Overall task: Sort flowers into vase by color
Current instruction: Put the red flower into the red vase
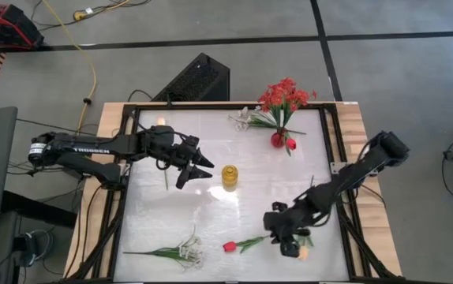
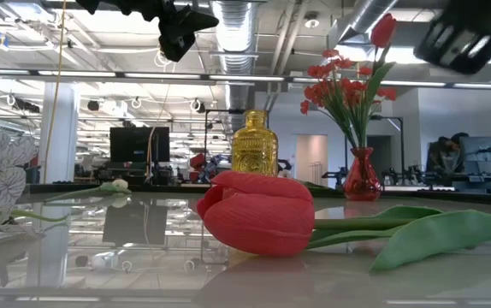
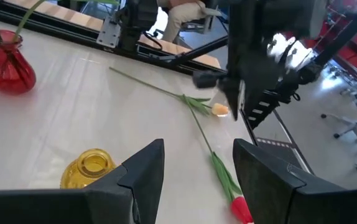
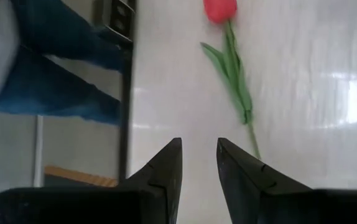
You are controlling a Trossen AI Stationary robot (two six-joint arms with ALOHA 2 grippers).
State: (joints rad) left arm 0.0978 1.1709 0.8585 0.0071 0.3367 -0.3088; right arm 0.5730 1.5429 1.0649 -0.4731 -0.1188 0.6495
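Both pairs of jaws stand apart and hold nothing. The left gripper (image 1: 201, 167) hangs above the table (image 1: 211, 221) left of its middle, its arm stretched level in from the left edge with the fingers (image 3: 142, 174) pointing toward the yellow vase (image 1: 229, 177), which stands just beyond them near the table's centre. The right gripper (image 1: 291, 241) is low over the near right part of the table, its arm reaching down and inward from the right edge in a slanting line, fingers (image 4: 166, 168) turned toward the near edge.

A red tulip (image 1: 238, 244) lies flat on the table close to the near edge, just left of the right gripper, bud toward the left. A pale peach tulip bud (image 3: 219, 110) lies by the right gripper, partly hidden under it in the high view. A white spray (image 1: 171, 252) lies near the near left corner. A red vase (image 1: 277, 139) stands toward the far right corner, holding red clustered blooms (image 1: 283, 96); another red tulip bud (image 1: 290, 143) shows just beside it. A second white spray (image 1: 244, 119) lies at the far edge, left of the red vase.
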